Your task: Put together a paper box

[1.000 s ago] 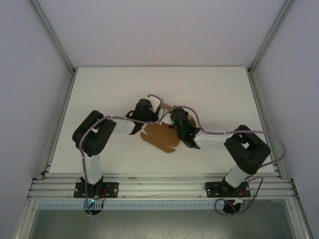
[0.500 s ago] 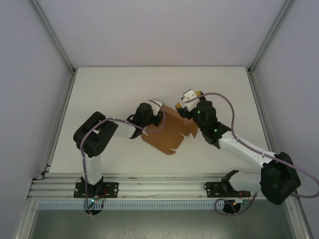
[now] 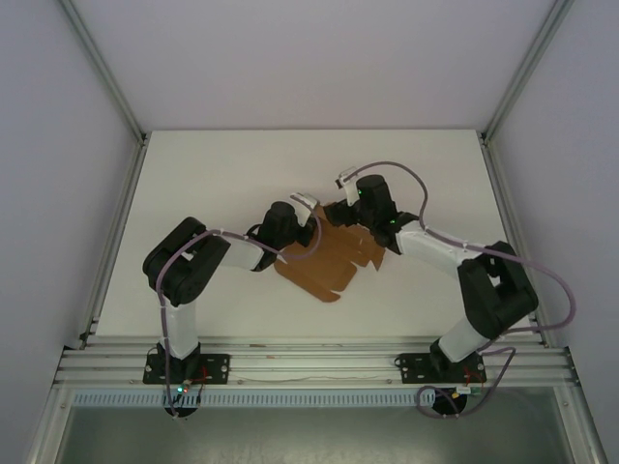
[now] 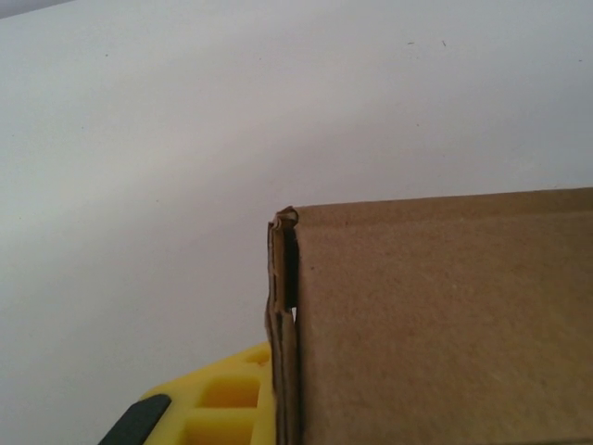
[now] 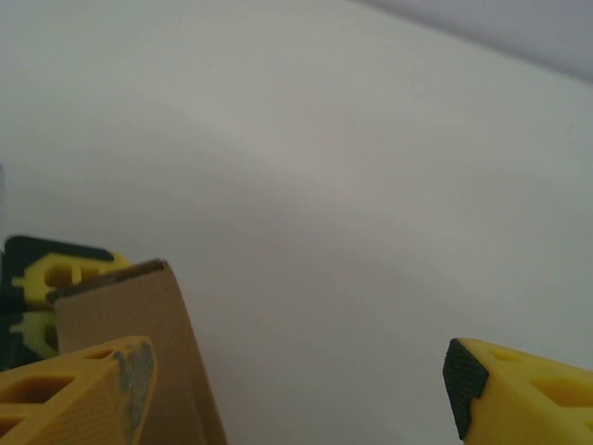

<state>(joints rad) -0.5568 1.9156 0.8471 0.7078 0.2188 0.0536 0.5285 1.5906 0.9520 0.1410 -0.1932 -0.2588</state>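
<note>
Top external view, from the left: the left gripper (image 3: 301, 206) sits at the far-left edge of the paper box (image 3: 324, 261), which lies mid-table (image 3: 213, 174) between the two arms, turned cornerwise to the table's edges. Most of the brown sheet lies flat, and its far edge stands folded up. The left wrist view shows that edge as an upright wall with a doubled layer at its corner, pressed against one yellow finger (image 4: 218, 408). The jaws are closed, and I judge them pinched on this upright wall. The opposing finger is hidden behind the cardboard.

Further right, the right gripper (image 3: 345, 182) hangs just beyond the box's far edge, with its arm crossing above the sheet's right side. In the right wrist view its jaws stand wide apart with bare table between them. A corner of the raised flap (image 5: 130, 315) stands just beside the view's left-hand fingertip (image 5: 120, 375); whether the two touch I cannot tell.

The next move likely turns on this: the free flap lies to that finger's side, not between the jaws, so the right gripper would have to shift sideways toward the left arm to straddle it. The right arm is the nearer free one.

The sheet's long axis is hard to read, since both arms cover its far portion, and the tabs along its right edge are too small to make out.
</note>
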